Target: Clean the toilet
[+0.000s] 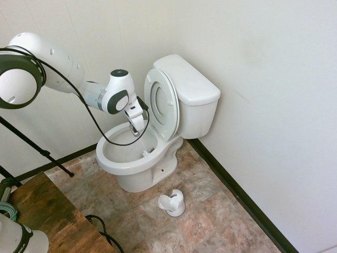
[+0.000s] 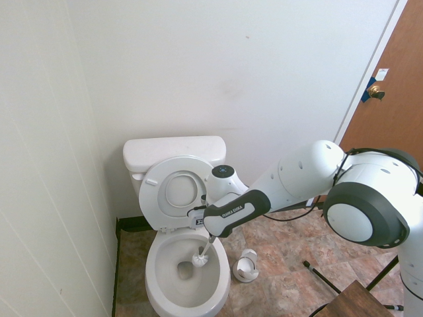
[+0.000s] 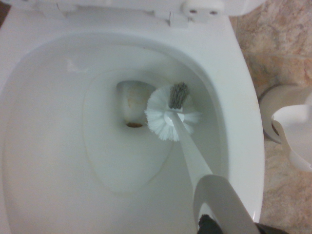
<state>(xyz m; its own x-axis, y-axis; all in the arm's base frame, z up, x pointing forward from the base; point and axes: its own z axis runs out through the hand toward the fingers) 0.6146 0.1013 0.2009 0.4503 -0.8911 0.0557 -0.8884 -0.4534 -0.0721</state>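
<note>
While pointing straight down, the hand (image 1: 135, 126) grips a toilet brush (image 2: 201, 258) inside the toilet (image 1: 113, 161).

The pincer (image 1: 136, 128) is largely masked by the wrist housing and a looped cable above the toilet (image 1: 138, 158), so its fingers cannot be made out in either exterior view. Where the brush handle (image 3: 195, 156) meets the pincer is cut off at the wrist picture's edge. In the first exterior view only a small white speck of the brush head (image 1: 146, 154) is seen inside the toilet bowl. The brush holder (image 3: 292, 129) beside the toilet is cropped and blurred in the wrist view. The toilet's tank (image 2: 173, 150) is partly covered by the raised lid (image 2: 175, 193).
</note>
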